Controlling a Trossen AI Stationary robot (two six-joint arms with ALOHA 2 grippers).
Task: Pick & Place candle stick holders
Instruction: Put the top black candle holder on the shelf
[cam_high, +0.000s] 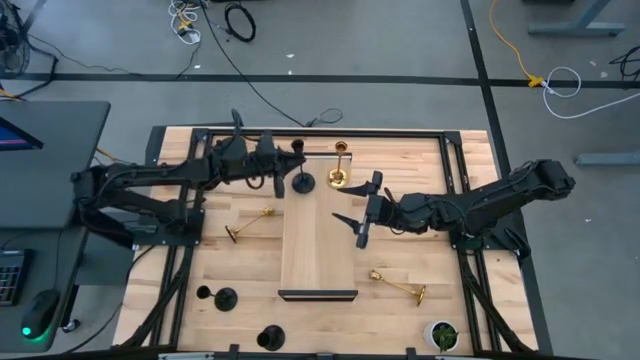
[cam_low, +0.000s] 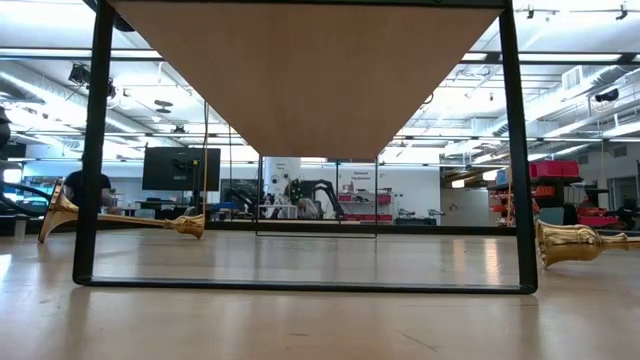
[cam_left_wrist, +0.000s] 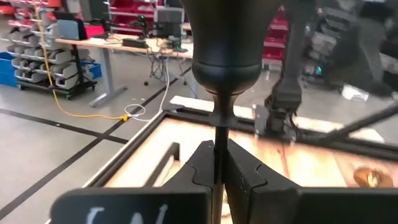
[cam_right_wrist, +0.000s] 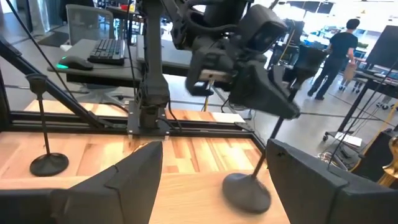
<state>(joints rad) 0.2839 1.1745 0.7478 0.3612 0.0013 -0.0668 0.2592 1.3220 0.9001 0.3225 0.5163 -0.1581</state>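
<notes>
Left gripper (cam_high: 288, 172) at the far edge of the table (cam_high: 250, 255), clamped on the thin stem of a black holder (cam_left_wrist: 219, 134); its round base (cam_right_wrist: 247, 190) sits on the raised board (cam_high: 318, 245) at its far left corner, the stem tilted. A gold holder (cam_high: 340, 178) stands upright on the same far end of the board, just beside the black one. Right gripper (cam_high: 362, 208) hangs over the board's right edge near mid-table, fingers spread wide, holding nothing. One gold holder lies on its side (cam_high: 247, 222) left of the board; another gold one lies tipped over (cam_high: 398, 286) near the right side, toward the near edge. Another black holder (cam_high: 225, 296) stands at the near left, a third (cam_high: 270, 338) at the near edge. Small potted plant (cam_high: 441, 336) in the near right corner. In the right wrist view a further black holder (cam_right_wrist: 47, 152) stands on the table planks in front of the frame rail. A person (cam_right_wrist: 333, 57) stands in the room behind.
</notes>
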